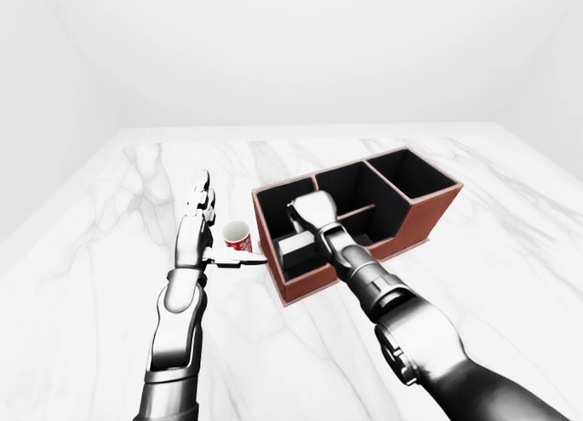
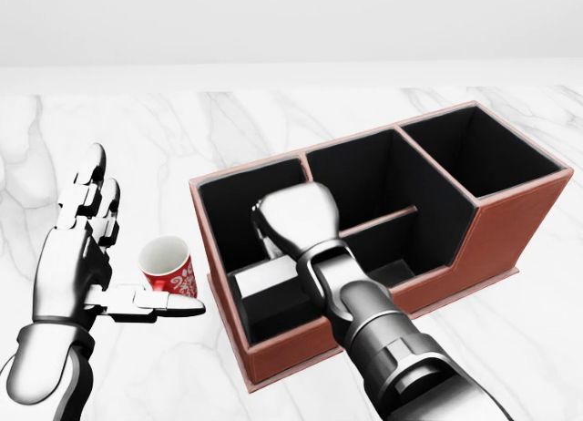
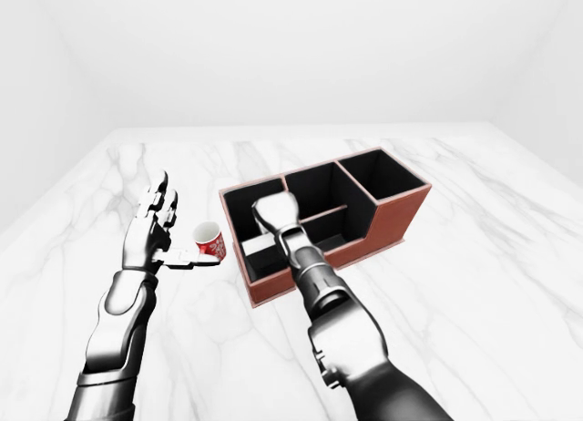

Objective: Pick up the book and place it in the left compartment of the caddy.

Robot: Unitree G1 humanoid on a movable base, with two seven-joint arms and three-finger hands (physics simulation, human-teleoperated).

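The brown leather caddy point(image 2: 510, 230) with black-lined compartments stands on the white marble table point(image 2: 182, 138), and everything here is placed against it. In the head view the right hand point(image 2: 293, 222) reaches down into the caddy's leftmost section, its knuckled back turned up toward the camera. Just below and left of that hand, a pale grey book point(image 2: 264, 280) lies inside the same left compartment, low against its near wall. The fingers are hidden under the hand's own back, so whether they are clamped on the book or apart cannot be told. Left of the caddy, apart from its wall, stands a red-and-white cup point(image 2: 168, 265). The left hand point(image 2: 77, 257) hovers further left, fingers spread upward, thumb stretched beneath the cup.
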